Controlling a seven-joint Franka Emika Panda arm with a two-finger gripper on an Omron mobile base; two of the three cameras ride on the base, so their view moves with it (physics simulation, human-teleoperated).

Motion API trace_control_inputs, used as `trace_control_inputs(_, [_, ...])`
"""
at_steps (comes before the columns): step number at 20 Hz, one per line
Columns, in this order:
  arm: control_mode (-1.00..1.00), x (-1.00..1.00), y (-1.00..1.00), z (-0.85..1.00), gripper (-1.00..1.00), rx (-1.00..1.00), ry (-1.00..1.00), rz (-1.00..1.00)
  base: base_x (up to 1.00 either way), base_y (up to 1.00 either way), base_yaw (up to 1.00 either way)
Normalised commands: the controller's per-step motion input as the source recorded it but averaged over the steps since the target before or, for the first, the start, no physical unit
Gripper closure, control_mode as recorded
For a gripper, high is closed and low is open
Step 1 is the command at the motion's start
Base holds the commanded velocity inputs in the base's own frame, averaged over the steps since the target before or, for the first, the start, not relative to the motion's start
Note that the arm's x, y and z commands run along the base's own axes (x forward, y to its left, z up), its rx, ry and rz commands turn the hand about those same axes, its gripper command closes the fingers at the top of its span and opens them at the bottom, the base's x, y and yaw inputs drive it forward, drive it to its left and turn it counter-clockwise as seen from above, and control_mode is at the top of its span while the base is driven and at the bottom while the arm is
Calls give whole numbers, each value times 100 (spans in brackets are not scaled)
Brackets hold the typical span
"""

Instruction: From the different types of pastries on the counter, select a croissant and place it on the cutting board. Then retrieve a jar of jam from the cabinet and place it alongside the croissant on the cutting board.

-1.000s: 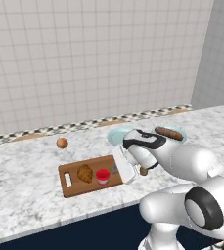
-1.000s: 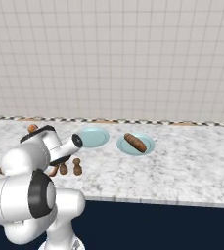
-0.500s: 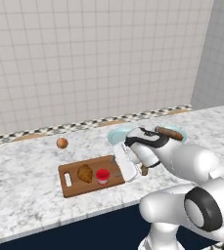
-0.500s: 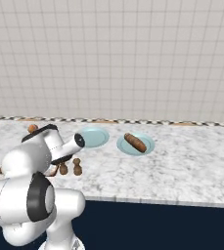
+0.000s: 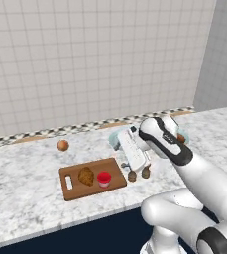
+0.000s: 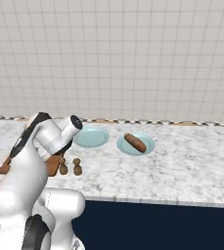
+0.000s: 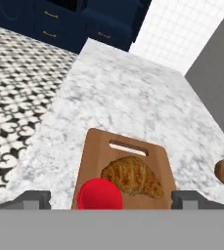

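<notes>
The croissant (image 5: pixel 86 176) lies on the cutting board (image 5: pixel 114 171), near the board's middle, with the jar of jam (image 5: pixel 103 179) standing just beside it on the same board; in the hand view the jar's red lid (image 7: pixel 100 195) sits close against the croissant (image 7: pixel 132 176), whether touching or just apart cannot be told, and the board's pale handle slot (image 7: pixel 128 147) lies beyond them. The board rests on the marbled table (image 5: pixel 26 193), near its front edge. A smaller round orange-brown pastry (image 5: pixel 62 145) sits on the table well apart from the board, toward the tiled wall. Two brown wooden shakers (image 5: pixel 139 174) stand just off the board's near end, and two pale blue plates lie farther along, one bare (image 6: pixel 91 138) and one bearing a long brown pastry (image 6: pixel 135 142). The hand (image 7: pixel 110 199) hangs off the board, past its jar end, its two dark fingertips (image 7: pixel 31 198) spread wide and holding nothing. Judged from this arrangement, both placements appear done: croissant and jar stand together on the board. The step in hand is therefore the release and retreat. The next move calls for lifting the hand straight up and away, fingers kept apart, without brushing the jar or the nearby shakers.
</notes>
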Motion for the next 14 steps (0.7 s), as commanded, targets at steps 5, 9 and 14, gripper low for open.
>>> trace_control_inputs(5, [-100, -48, 0, 100, -100, -3, 0, 0, 0, 0, 0])
trace_control_inputs(9, [-100, -50, 0, 100, -100, -3, -2, 0, 0, 0, 0])
trace_control_inputs(14, [-100, -52, 0, 100, -100, -4, -4, 0, 0, 0, 0])
